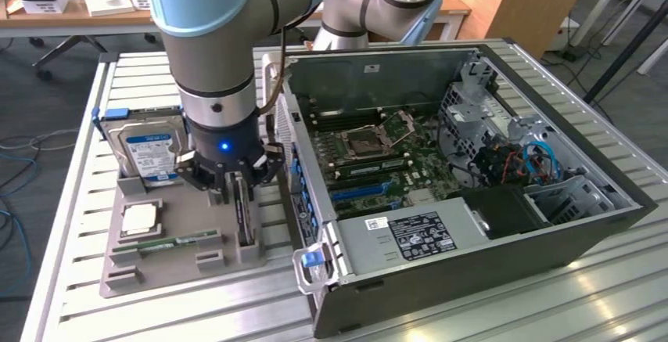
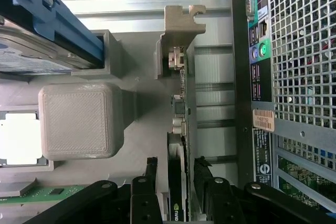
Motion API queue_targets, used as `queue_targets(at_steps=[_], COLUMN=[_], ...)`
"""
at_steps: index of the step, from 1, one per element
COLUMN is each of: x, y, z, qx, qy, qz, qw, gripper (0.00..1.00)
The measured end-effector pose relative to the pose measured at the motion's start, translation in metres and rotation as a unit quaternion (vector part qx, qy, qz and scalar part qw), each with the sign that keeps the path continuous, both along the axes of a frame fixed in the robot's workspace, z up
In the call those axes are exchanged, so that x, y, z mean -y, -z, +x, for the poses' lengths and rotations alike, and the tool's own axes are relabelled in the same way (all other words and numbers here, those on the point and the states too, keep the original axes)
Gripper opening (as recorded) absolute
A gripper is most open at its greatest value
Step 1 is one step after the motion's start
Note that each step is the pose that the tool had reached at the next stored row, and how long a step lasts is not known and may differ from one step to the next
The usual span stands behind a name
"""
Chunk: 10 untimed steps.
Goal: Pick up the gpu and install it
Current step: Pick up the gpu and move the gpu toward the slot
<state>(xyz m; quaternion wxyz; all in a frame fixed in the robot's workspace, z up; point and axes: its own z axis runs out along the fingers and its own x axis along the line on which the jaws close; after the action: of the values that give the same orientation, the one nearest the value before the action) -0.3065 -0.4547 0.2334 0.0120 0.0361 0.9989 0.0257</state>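
Right now the arm is reaching straight down over the grey tray [image 1: 167,201] on the bench [image 1: 584,303], at the exterior view's left of the open case [image 1: 449,279]. The tool [image 1: 238,195] is low over the tray, right on top of the gpu [image 1: 246,221]. The card stands on its thin edge in a slot of the tray, along the side nearest the case.

From the wrist, the tool [image 2: 176,160] straddles the gpu [image 2: 177,145], with one black finger [image 2: 151,174] on each side of the dark card. It is released: the jaws stand apart, and a sliver of tray [image 2: 142,129] shows between the card and the finger on the tray side. The other finger sits very close to the card; I cannot tell if it touches. The card's far end runs to a notched bracket post [image 2: 181,24].

The drive [image 1: 149,150] with its blue-and-white label stands propped at the tray's back. A pale square chip [image 1: 141,218] lies in front of it, and beside that lies a green memory stick [image 1: 172,242]. Inside the case the motherboard [image 1: 376,154] is exposed. In the wrist view the case's mesh rear panel [image 2: 304,51] runs just beside the tray.
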Motion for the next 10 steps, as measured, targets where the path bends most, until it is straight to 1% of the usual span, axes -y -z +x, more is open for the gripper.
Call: queue_targets(at_steps=[3, 10], x=[0.0000, 0.0015], y=[0.0001, 0.0002], z=[0.0000, -0.0017], qx=[0.0000, 0.0001], qy=[0.000, 0.000], qz=[0.0001, 0.0001], qw=[1.0000, 1.0000], gripper=[0.41, 0.41])
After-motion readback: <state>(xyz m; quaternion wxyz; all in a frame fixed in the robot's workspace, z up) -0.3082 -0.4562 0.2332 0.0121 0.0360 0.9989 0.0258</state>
